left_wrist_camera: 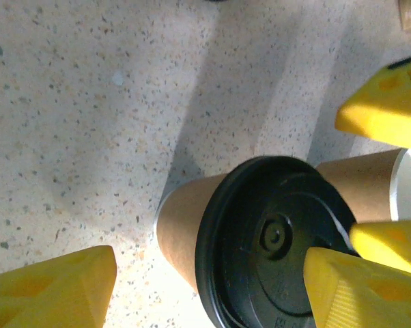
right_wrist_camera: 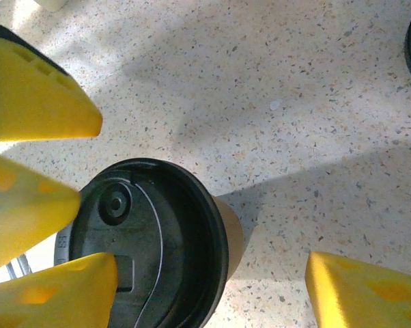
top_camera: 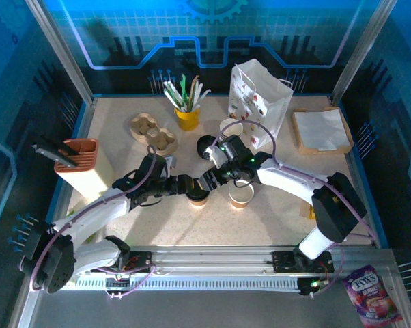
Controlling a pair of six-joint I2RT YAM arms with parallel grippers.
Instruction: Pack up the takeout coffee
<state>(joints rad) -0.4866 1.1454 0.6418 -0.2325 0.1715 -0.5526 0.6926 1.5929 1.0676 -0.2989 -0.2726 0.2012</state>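
Note:
One takeout coffee, a brown paper cup with a black lid (left_wrist_camera: 260, 239) (right_wrist_camera: 151, 232) (top_camera: 197, 199), stands upright on the table, and both grippers hover over it. My left gripper (left_wrist_camera: 209, 273) (top_camera: 192, 186) is open. Its right finger (left_wrist_camera: 362, 290) overlaps the lid and its left finger (left_wrist_camera: 48, 290) stands clear of the cup wall. My right gripper (right_wrist_camera: 211, 273) (top_camera: 216, 179) is open too. One of its fingers (right_wrist_camera: 48, 294) is over the lid and the other (right_wrist_camera: 369, 294) is well off to the side. A second brown cup (top_camera: 240, 197) (left_wrist_camera: 369, 188), open-topped, stands just to the right.
A loose black lid (top_camera: 207, 147) and a white cup (top_camera: 231, 128) lie behind the grippers. The white paper bag (top_camera: 260, 102) stands at the back, with the yellow utensil cup (top_camera: 187, 117) and a cup carrier (top_camera: 153, 133) to its left. Napkins (top_camera: 321, 130) are at the right, and an orange-topped holder (top_camera: 82, 164) at the left.

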